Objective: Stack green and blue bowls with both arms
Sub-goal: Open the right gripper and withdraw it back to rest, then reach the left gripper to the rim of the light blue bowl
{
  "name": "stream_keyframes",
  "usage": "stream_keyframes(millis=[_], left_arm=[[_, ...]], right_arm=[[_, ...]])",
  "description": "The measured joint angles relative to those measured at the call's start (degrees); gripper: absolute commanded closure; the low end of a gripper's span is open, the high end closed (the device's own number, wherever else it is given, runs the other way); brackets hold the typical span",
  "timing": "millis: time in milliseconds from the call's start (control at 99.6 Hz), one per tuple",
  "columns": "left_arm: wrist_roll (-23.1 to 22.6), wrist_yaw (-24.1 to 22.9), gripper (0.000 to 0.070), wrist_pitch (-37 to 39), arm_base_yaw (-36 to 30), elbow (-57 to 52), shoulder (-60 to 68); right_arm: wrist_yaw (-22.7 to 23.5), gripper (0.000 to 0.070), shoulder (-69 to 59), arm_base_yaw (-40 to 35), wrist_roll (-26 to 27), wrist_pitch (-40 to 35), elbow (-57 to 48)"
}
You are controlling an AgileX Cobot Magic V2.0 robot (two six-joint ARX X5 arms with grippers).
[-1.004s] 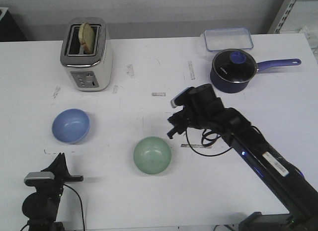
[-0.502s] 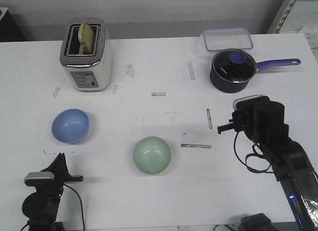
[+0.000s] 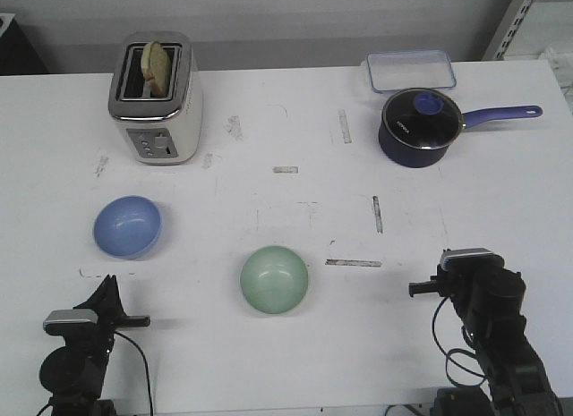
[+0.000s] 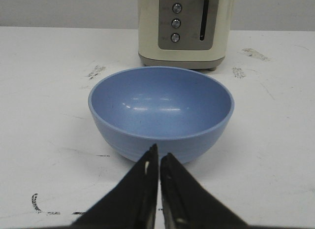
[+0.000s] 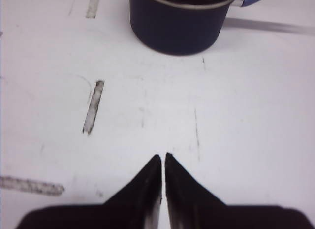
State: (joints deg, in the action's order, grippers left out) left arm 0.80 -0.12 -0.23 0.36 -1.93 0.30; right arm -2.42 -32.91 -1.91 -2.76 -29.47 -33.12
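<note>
The light blue bowl (image 3: 128, 225) sits upright and empty on the white table at the left. The pale green bowl (image 3: 274, 278) sits upright and empty near the middle front. They stand apart. My left gripper (image 3: 108, 287) is shut and empty at the front left edge, just short of the blue bowl. In the left wrist view the blue bowl (image 4: 161, 111) fills the middle beyond my shut left gripper (image 4: 158, 155). My right gripper (image 3: 448, 275) is shut and empty at the front right, well right of the green bowl. The right wrist view shows my right gripper (image 5: 163, 157) over bare table.
A cream toaster (image 3: 156, 98) with a slice of bread stands at the back left, behind the blue bowl. A navy saucepan (image 3: 421, 125) with lid and long handle and a clear lidded box (image 3: 410, 71) stand at the back right. The saucepan (image 5: 179, 22) lies ahead of my right gripper.
My right arm has pulled back from beside the green bowl, swinging right and then down to the front right edge. The left arm and both bowls have not moved.
</note>
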Motion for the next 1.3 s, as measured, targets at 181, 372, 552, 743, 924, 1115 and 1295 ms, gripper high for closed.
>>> stream_keyframes(millis=[181, 372, 552, 743, 924, 1115, 1295], left_arm=[[1.8, 0.0, 0.0699, 6.7, 0.0, -0.2, 0.0], [2.5, 0.0, 0.0699, 6.2, 0.0, -8.8, 1.2], [1.4, 0.0, 0.0698, 1.2, 0.0, -25.8, 8.9], [-0.3, 0.0, 0.0691, -9.3, 0.0, -44.2, 23.8], [-1.2, -1.0, 0.0429, -16.0, 0.0, -56.4, 37.1], [-1.3, -3.2, 0.0155, -20.0, 1.3, -58.8, 47.8], [-1.3, -3.8, 0.0042, -24.9, 4.1, -58.7, 57.2]], right_arm=[[0.0, 0.0700, 3.2, 0.0, 0.0, 1.2, 0.3], [0.0, 0.0700, 3.3, 0.0, 0.0, 1.6, 0.3], [0.0, 0.0700, 3.3, 0.0, 0.0, 1.6, 0.3], [0.0, 0.0700, 3.3, 0.0, 0.0, 1.7, 0.3], [0.0, 0.0700, 3.3, 0.0, 0.0, 1.7, 0.3], [0.0, 0.0700, 3.3, 0.0, 0.0, 1.7, 0.3], [0.0, 0.0700, 3.3, 0.0, 0.0, 1.6, 0.3]])
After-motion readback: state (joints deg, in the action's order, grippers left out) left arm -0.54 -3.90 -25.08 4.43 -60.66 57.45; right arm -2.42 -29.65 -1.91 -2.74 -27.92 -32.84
